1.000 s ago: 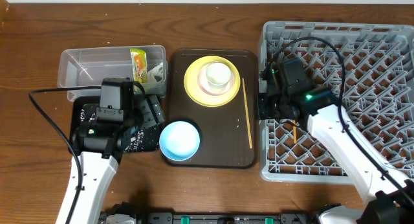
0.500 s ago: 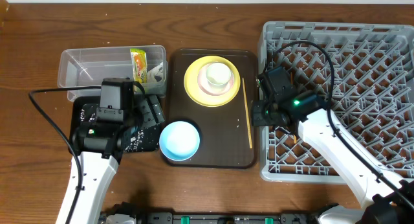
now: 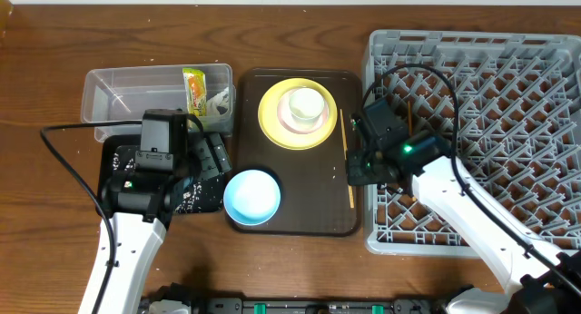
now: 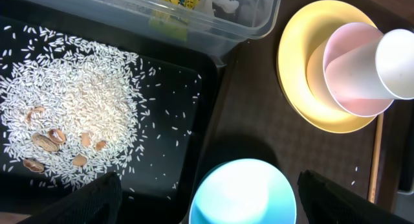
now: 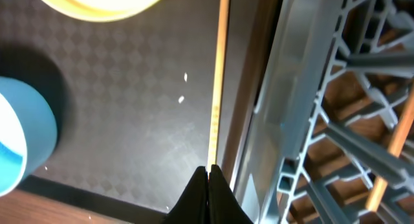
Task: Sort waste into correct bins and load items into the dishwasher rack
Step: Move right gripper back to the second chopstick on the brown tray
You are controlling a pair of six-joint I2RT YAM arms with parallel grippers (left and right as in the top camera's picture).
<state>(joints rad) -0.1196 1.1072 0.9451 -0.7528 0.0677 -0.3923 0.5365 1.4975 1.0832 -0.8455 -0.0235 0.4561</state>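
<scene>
- The grey dishwasher rack (image 3: pixel 508 123) fills the right side of the table. One chopstick (image 5: pixel 391 146) lies slanted inside its lattice.
- The brown serving tray (image 3: pixel 300 219) sits just left of the rack.
- The clear tub (image 3: pixel 118 92) stands at the back left, and the black tray (image 4: pixel 207 101) lies just in front of it.
- The left gripper (image 4: pixel 210 179) hangs over the black tray's right edge, beside the blue bowl. Its jaws are spread wide and hold nothing.
- The right gripper (image 5: pixel 208 185) is low over the serving tray's right edge, beside the rack wall. Its jaws are pressed together and empty, with the tips at the near end of the other chopstick (image 3: pixel 348 173); whether they touch it cannot be told.
- The yellow plate (image 3: pixel 272 123) is at the back of the serving tray.
- The blue bowl (image 3: pixel 251 196) sits at the tray's front left corner.
- The pink bowl (image 4: pixel 349 88) rests on the plate, and the white cup (image 3: pixel 306 103) stands in it.
- The wrapper (image 3: pixel 194 89) and the paper scrap (image 3: pixel 218 101) lie in the tub's right end.
- The rice (image 4: pixel 71 107) is heaped in the black tray with some brown bits (image 4: pixel 48 140), and a few grains dot the serving tray.
</scene>
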